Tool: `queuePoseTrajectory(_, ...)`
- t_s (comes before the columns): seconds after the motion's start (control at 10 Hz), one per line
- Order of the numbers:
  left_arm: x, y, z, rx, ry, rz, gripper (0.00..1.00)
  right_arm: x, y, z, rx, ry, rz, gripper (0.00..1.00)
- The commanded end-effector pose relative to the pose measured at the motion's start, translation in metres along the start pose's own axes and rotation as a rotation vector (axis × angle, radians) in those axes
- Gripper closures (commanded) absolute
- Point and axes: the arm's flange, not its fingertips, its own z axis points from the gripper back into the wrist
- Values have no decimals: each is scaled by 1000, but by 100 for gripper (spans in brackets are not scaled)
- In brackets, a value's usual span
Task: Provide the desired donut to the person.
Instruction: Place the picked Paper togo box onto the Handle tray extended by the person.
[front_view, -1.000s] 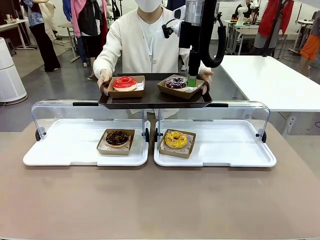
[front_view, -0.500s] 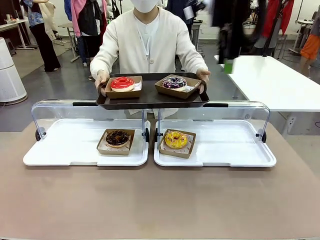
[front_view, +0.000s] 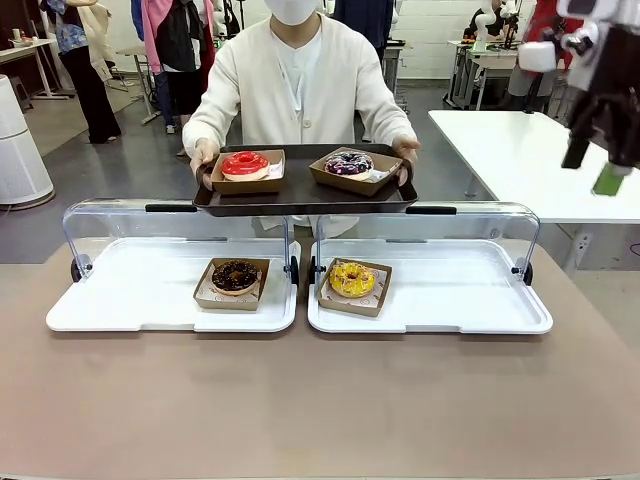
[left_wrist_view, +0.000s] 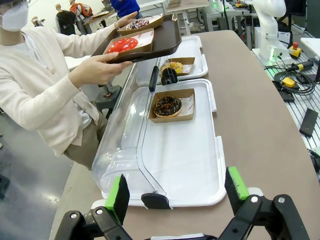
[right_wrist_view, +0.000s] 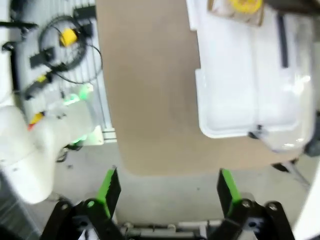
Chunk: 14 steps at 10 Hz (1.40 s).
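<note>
Brown table (front_view: 300, 400), chocolate donut (front_view: 235, 275) and yellow donut (front_view: 352, 278) boxed in white display trays (front_view: 150, 300); both pincers (left_wrist_view: 175, 192) (right_wrist_view: 165, 187) agape, empty.

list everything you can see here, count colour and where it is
dark tray: 1, dark brown, held up by the person beyond the display cases
red donut: 1, red icing, in a brown box on the dark tray's left
purple donut: 1, dark purple with sprinkles, boxed on the dark tray's right
chocolate donut: 1, brown, boxed in the left display case
yellow donut: 1, yellow, boxed in the right display case
display cases: 2, white bases, clear lids open, side by side on the table
table: 1, tan
person: 1, cream cardigan, far side
left claw: 1, black with green pads, open
right claw: 1, raised at far right, open
</note>
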Motion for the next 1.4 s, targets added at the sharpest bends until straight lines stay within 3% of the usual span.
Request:
queuePoseTrajectory(0.0, 3, -1, -1, 0, -2, -4, 0, -19, -8, -22, -34, -60, -6, 0)
queuePoseTrajectory(0.2, 3, -1, -1, 0, -2, -4, 0, -16, -23, -29, -54, -75, -2, 0)
queuePoseTrajectory(0.3, 3, -1, -1, 0, -2, -4, 0, -24, -12, -21, -18, -32, -22, 0)
queuePoseTrajectory(1.3, 3, -1, -1, 0, -2, -4, 0, -24, -12, -21, -18, -32, -22, 0)
